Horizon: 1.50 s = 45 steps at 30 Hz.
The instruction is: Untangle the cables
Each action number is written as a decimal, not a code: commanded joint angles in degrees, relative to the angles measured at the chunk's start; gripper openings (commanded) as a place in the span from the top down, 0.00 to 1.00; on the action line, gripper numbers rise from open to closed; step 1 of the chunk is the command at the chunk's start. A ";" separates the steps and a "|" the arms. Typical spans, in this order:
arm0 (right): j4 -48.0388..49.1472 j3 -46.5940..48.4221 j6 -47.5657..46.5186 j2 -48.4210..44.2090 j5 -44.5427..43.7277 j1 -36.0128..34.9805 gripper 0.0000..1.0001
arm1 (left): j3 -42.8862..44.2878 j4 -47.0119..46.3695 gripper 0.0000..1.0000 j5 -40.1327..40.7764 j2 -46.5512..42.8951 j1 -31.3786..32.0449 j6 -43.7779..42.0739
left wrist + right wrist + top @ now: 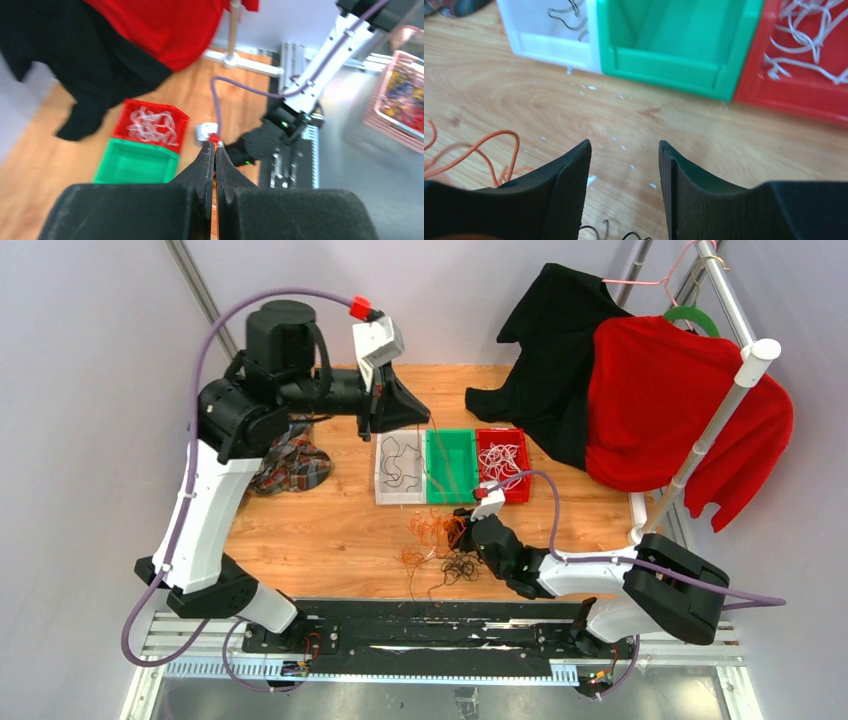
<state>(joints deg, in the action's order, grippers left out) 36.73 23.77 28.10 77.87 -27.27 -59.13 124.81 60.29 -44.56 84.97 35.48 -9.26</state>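
Orange cable (434, 530) — one strand runs near–far, up to L gripper (215, 150).

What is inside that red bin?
A loose heap of white cables lies in the red bin. Whatever sits beneath the heap is covered, so I cannot tell.

The near-left of the bench (320, 530) is bare wood, with open passage between the plaid cloth (290, 462) and the tangle of cables (440, 540). A bare strip separates the right tool (624, 150) from the row of white bin (549, 37), green bin (674, 70) and red bin (794, 95). The black garment (550, 370) and red garment (670, 400) on the rack pole (715, 425) block the far right. The left tool (385, 425) hangs over the white bin's far edge.
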 commanded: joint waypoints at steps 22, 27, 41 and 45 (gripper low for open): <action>1.45 -9.71 -4.58 -11.51 -11.09 -2.12 0.33 | 12.60 -27.44 1.00 44.57 -1.96 0.20 -16.27; -0.15 -10.93 -7.09 -15.59 -13.33 -2.13 0.33 | 10.19 -33.41 1.00 51.77 -2.93 -0.34 -23.32; -3.69 -10.37 -13.33 -22.82 -15.52 -2.13 0.34 | 6.11 -33.38 1.00 49.70 -4.37 -0.37 -24.67; -3.39 -12.25 -13.06 -23.35 -15.49 -2.13 0.32 | 10.98 -40.38 1.00 54.10 -2.60 -0.42 -31.13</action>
<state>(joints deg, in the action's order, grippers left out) 34.98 13.76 16.45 55.13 -40.42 -60.75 129.95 31.66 3.31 81.43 35.38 -33.74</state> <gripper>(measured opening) 0.673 0.012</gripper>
